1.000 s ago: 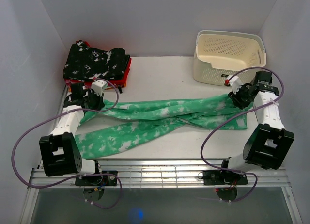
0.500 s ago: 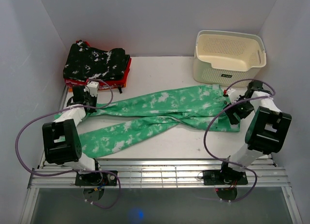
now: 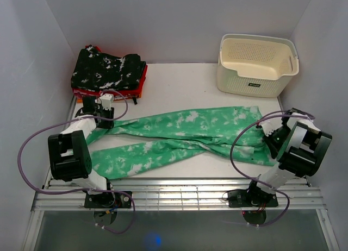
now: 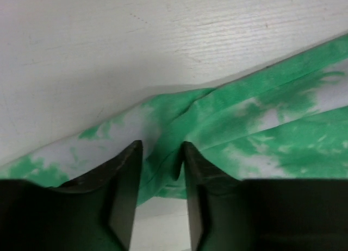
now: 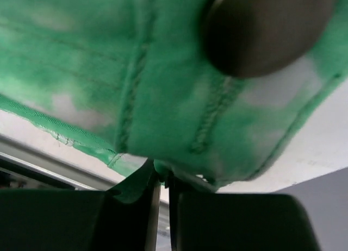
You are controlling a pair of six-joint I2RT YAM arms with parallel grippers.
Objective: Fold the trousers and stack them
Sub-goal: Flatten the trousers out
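Evidently a straightening pull is in hand: the trousers (image 3: 179,126) are laid flat between the two pincers. The left pincer (image 4: 160,153) is opening around a fold of leg cloth, the right pincer (image 5: 162,180) nipped on a hemmed edge. Tension should be held even and low to the table (image 3: 179,82), so that the free leg is not dragged askew. Counted: one pair of trousers, two legs, two pincers, one basket (image 3: 258,63) beyond the right pincer, one pile of folded clothes (image 3: 109,71) beyond the left.
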